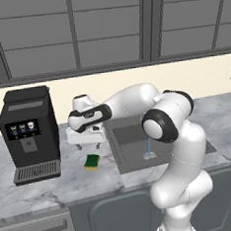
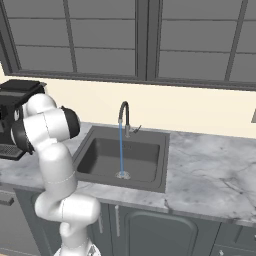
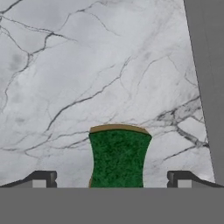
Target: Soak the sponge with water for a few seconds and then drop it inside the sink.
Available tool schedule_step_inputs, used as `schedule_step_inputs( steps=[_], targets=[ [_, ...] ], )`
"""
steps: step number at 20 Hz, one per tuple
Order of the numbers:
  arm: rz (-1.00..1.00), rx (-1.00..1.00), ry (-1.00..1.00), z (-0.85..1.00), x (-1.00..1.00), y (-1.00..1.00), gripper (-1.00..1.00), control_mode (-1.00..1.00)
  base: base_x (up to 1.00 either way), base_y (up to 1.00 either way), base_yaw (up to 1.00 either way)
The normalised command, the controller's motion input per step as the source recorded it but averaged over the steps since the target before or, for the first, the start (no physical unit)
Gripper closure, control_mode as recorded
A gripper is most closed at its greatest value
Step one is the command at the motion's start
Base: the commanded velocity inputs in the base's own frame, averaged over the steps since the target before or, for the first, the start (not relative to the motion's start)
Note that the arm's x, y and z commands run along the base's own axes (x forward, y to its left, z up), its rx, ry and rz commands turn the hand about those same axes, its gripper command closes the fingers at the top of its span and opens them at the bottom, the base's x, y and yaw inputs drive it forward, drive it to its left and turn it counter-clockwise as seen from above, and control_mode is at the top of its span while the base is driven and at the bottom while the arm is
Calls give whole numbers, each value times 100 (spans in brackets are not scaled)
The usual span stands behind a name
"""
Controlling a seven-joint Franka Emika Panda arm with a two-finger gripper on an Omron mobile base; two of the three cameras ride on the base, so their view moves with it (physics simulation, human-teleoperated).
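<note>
One relation matters to you here: the sponge lies straight below the gripper, centred between the two finger tips, its long axis running 12 to 6 o'clock in the hand view, so the jaws should close across its short width. The gripper stands wide and empty, above the sponge. In the left base view the sponge rests flat on the marble counter, at about 9 o'clock from the sink. Green scrub layer up, yellow body beneath.
</note>
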Motion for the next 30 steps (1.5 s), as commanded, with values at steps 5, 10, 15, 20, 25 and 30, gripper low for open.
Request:
schedule_step_inputs(
  steps=[5, 10, 15, 20, 25, 30],
  targets=[
    [0, 0, 0, -6, -6, 0, -100, -100, 0, 0, 0],
    [0, 0, 0, -34, -9, 0, -100, -100, 0, 0, 0],
    [0, 0, -1, -28, 0, 0, -100, -100, 0, 0, 0],
    [0, 0, 0, -21, 0, 0, -100, -100, 0, 0, 0],
    [0, 0, -3, -22, 0, 0, -100, -100, 0, 0, 0],
    [0, 0, -3, -22, 0, 0, -100, -100, 0, 0, 0]
  ],
)
